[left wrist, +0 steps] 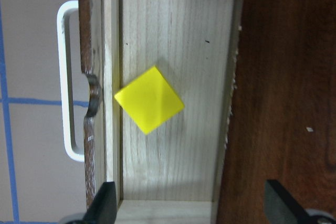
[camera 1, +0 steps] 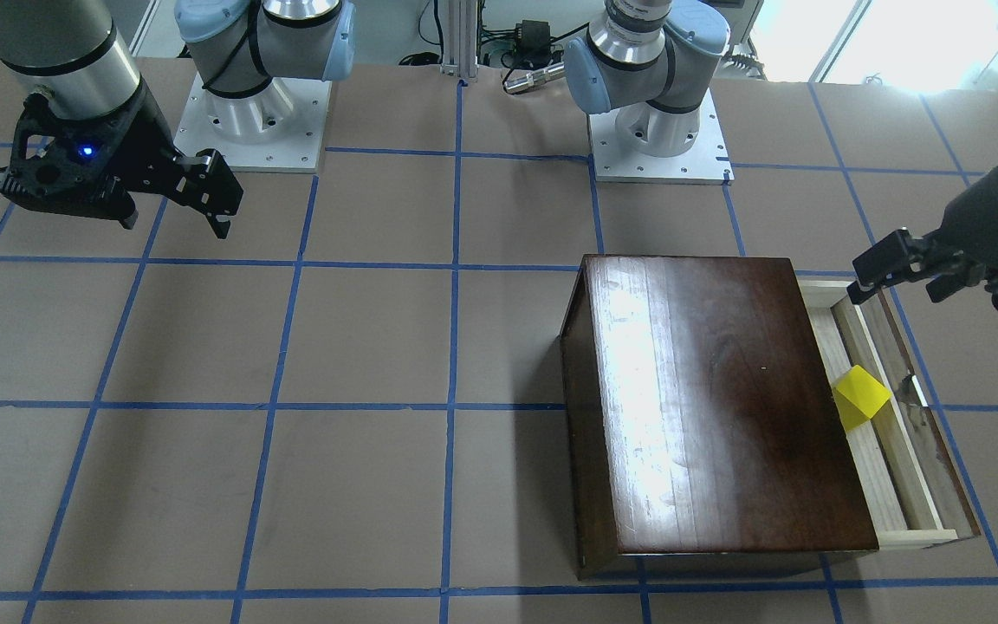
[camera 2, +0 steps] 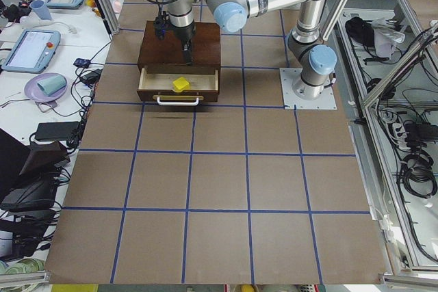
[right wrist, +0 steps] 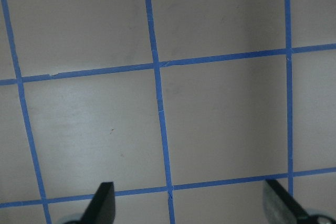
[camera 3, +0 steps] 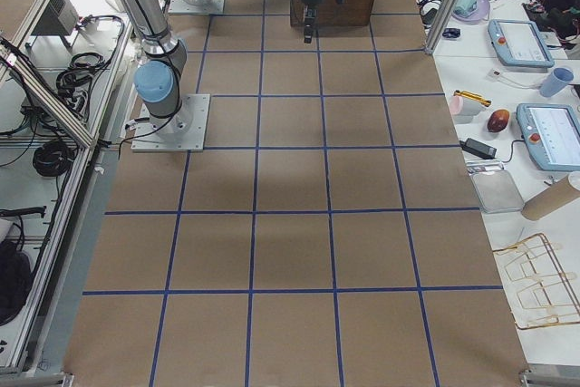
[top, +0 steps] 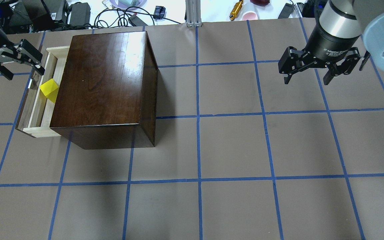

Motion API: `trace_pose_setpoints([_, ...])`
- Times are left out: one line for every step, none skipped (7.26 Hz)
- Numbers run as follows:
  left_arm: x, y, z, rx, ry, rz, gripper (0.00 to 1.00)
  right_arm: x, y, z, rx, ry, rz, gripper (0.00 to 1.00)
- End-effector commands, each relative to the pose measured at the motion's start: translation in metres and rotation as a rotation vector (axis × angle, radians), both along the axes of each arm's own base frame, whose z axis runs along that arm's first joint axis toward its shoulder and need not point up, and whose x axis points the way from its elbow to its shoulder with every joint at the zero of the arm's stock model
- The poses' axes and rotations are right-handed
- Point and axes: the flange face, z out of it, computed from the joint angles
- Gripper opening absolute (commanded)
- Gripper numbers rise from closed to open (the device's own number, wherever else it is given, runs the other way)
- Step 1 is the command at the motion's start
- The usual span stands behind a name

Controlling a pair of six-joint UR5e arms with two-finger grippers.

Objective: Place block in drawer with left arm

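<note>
The yellow block lies on the floor of the open drawer, turned diagonally, one corner at the drawer's front wall. It also shows in the overhead view and the front view. The drawer is pulled out of the dark wooden box. My left gripper is open and empty, above the drawer's far end, apart from the block. In its wrist view the fingertips frame the drawer's end. My right gripper is open and empty, above bare table far to the right.
The drawer's metal pull sticks out from the dark front panel. The table is brown with blue tape lines. Cables and small items lie beyond the far edge. The right wrist view shows only taped table.
</note>
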Motion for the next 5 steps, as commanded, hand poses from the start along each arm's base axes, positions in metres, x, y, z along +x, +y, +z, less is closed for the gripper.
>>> trace_pose_setpoints([-0.014, 0.035, 0.041, -0.014, -0.012, 0.004, 1.0, 0.0, 0.0, 0.0, 0.0, 0.0, 0.0, 1.0])
trace_pose_setpoints([-0.02, 0.045, 0.055, -0.044, -0.012, 0.001, 1.0, 0.0, 0.0, 0.0, 0.0, 0.0, 0.0, 1.0])
trace_pose_setpoints([-0.025, 0.05, 0.063, -0.056, -0.023, -0.005, 1.0, 0.0, 0.0, 0.0, 0.0, 0.0, 0.0, 1.0])
trace_pose_setpoints([-0.029, 0.044, 0.054, -0.042, -0.009, -0.015, 1.0, 0.0, 0.0, 0.0, 0.0, 0.0, 0.0, 1.0])
trace_pose_setpoints([-0.051, 0.04, 0.054, -0.047, -0.01, -0.053, 1.0, 0.0, 0.0, 0.0, 0.0, 0.0, 0.0, 1.0])
